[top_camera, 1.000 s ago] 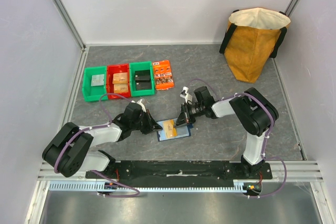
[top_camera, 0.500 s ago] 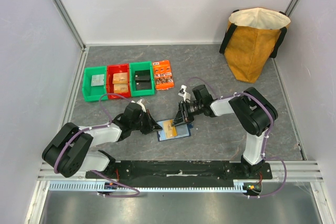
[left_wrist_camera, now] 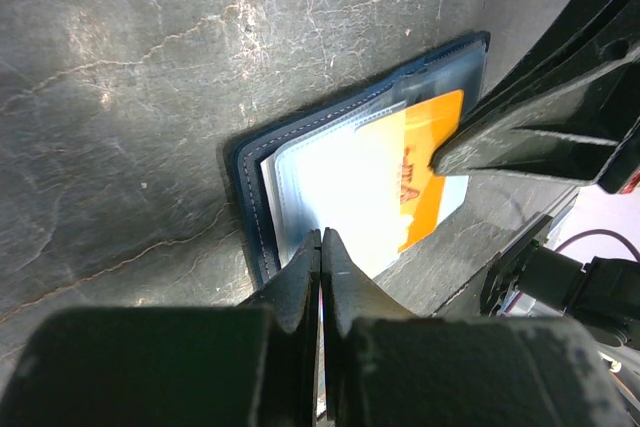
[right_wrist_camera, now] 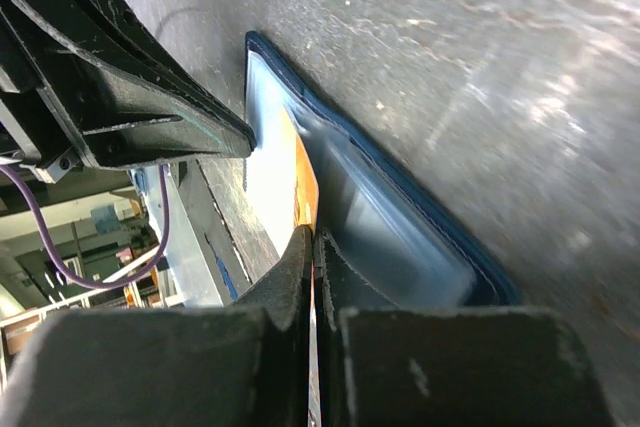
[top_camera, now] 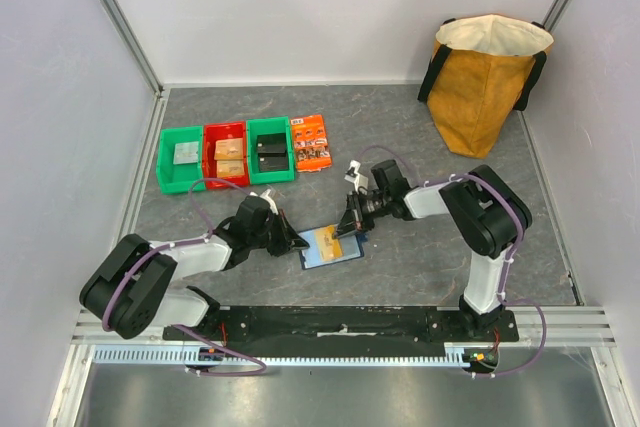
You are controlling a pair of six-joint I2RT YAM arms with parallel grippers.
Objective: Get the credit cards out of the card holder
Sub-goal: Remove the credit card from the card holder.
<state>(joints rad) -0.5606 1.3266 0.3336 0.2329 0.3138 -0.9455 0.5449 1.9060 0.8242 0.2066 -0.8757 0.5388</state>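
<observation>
The card holder (top_camera: 331, 247) lay open on the counter (top_camera: 420, 137) between the 2 pincers, a tan-gold credit card (left_wrist_camera: 432, 162) in its clear sleeve (left_wrist_camera: 330, 187). We judged the right pincer (top_camera: 346, 233), closed at the card's edge, might slip off, or drag the holder if the left pincer (top_camera: 297, 241), closed and pressing it, lost hold. Its long axis ran left-right, right end slightly farther from the bases.

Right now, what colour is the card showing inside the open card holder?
Orange-gold; the card shows best in the left wrist view.
</observation>
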